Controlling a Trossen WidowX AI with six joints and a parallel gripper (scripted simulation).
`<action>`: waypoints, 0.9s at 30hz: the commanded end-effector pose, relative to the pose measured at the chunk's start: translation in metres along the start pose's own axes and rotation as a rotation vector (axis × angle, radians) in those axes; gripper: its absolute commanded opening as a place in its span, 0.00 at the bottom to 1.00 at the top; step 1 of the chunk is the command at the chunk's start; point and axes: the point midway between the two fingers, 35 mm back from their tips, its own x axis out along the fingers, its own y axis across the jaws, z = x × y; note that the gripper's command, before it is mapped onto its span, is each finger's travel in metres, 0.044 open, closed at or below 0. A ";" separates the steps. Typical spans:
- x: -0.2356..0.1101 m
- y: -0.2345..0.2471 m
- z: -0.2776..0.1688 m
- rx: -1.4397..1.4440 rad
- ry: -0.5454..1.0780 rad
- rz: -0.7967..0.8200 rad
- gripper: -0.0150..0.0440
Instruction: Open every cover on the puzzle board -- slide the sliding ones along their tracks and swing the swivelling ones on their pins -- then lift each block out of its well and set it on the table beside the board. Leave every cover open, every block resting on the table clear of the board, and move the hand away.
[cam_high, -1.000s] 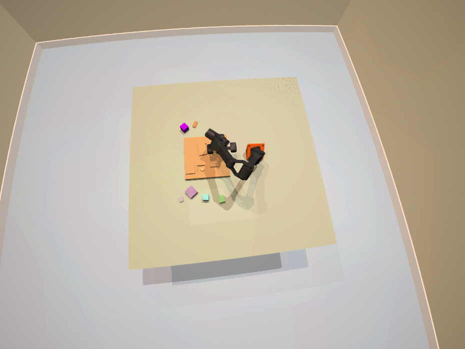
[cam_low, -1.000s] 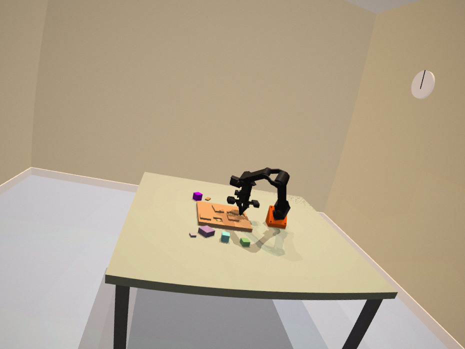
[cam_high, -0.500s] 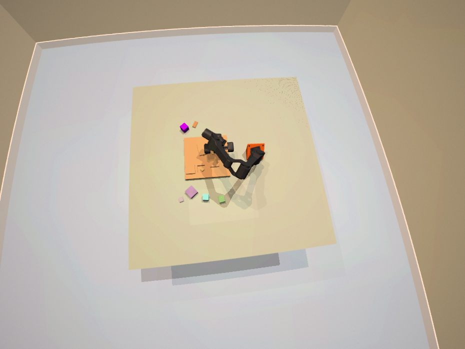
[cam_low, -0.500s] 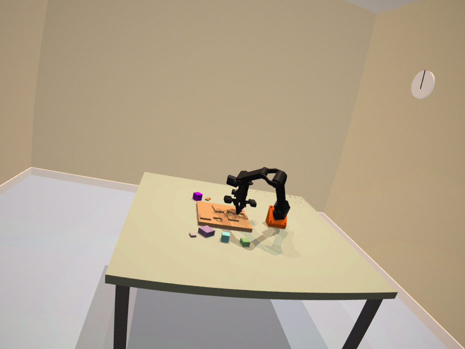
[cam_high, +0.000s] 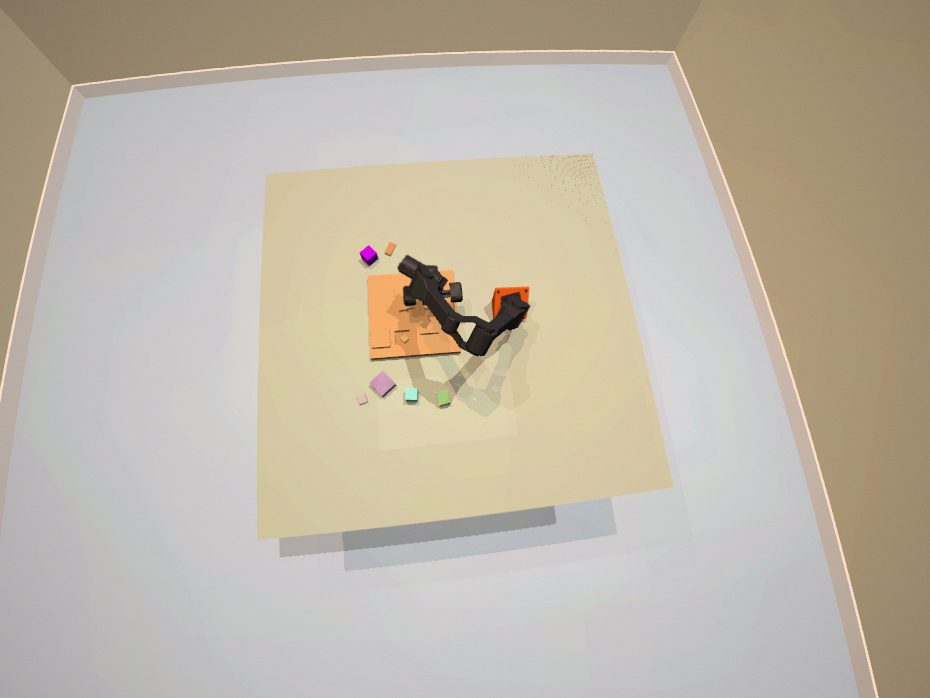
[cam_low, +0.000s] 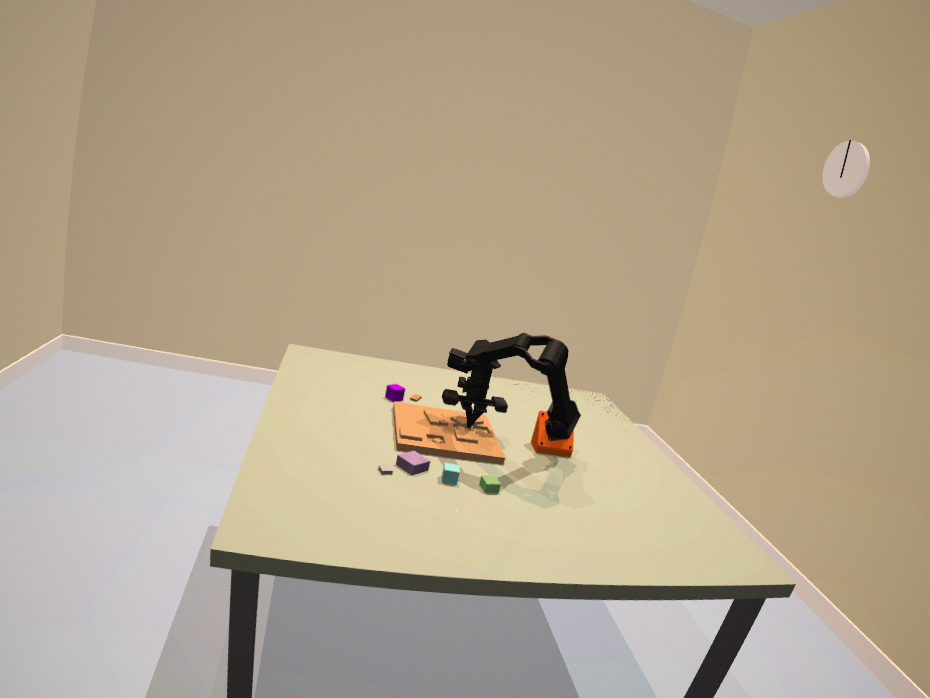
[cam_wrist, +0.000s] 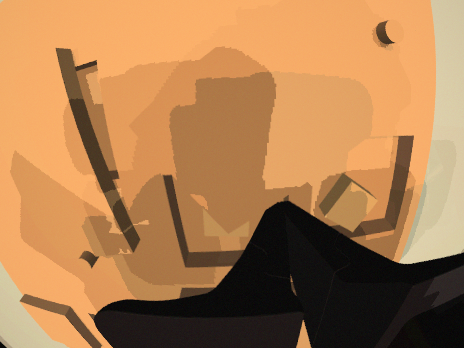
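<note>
The orange puzzle board (cam_high: 383, 300) (cam_low: 413, 416) (cam_wrist: 234, 2) lies at the table's middle. My gripper (cam_low: 471, 425) (cam_wrist: 278, 212) is shut with nothing between the fingers. Its tips are low over the board's right part, at the edge of an open well. In the wrist view a tan block (cam_wrist: 348, 204) sits tilted in a well just right of the tips. Six blocks lie off the board: a magenta cube (cam_high: 368, 255) (cam_low: 395, 392), a small orange piece (cam_high: 389, 248) (cam_low: 415, 397), a lilac block (cam_high: 382, 383) (cam_low: 412, 462), a small pink piece (cam_high: 362, 398) (cam_low: 385, 469), a cyan cube (cam_high: 410, 394) (cam_low: 450, 473) and a green cube (cam_high: 443, 398) (cam_low: 489, 484).
The arm's orange base (cam_high: 510, 293) (cam_low: 552, 444) stands right of the board. Dark raised track edges (cam_wrist: 90, 136) run across the board's left part, and a small pin (cam_wrist: 386, 33) shows near its far corner. The table (cam_high: 450, 465) (cam_low: 375, 540) extends well beyond the board.
</note>
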 end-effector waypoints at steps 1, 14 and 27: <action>0.000 0.005 0.002 0.002 0.003 0.004 0.25; -0.001 0.016 0.010 0.001 0.003 0.005 0.25; -0.001 0.025 0.020 0.001 0.002 0.005 0.25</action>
